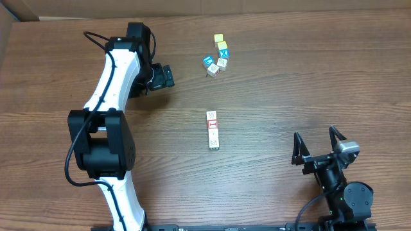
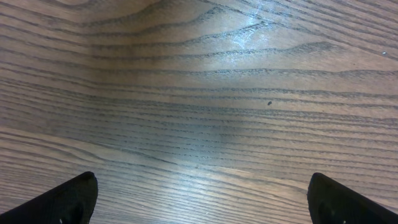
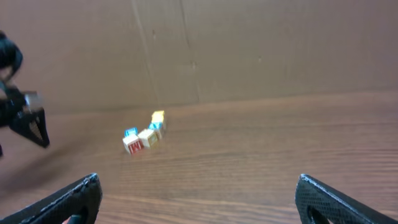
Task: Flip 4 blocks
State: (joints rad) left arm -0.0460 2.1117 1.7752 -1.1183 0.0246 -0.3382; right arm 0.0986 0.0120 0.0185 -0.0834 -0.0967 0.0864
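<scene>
A short row of blocks [image 1: 212, 128] lies end to end at the table's middle, with white and pale wood faces and red marks. A red-lettered block [image 1: 214, 70] and a pale one [image 1: 222, 63] sit in the far cluster, also in the right wrist view as the red-lettered block [image 3: 132, 145]. My left gripper [image 1: 164, 77] hovers far left of that cluster, open over bare wood [image 2: 202, 199], its fingertips [image 2: 74, 196] wide apart. My right gripper [image 1: 316, 145] stands open at the near right, nothing between its fingers [image 3: 199, 199].
Blue-faced cubes [image 1: 208, 61] and a yellow-faced cube [image 1: 219, 38] mix into the far cluster. A cardboard wall [image 3: 249, 50] backs the table's far edge. The left arm [image 1: 112, 83] reaches along the table's left side.
</scene>
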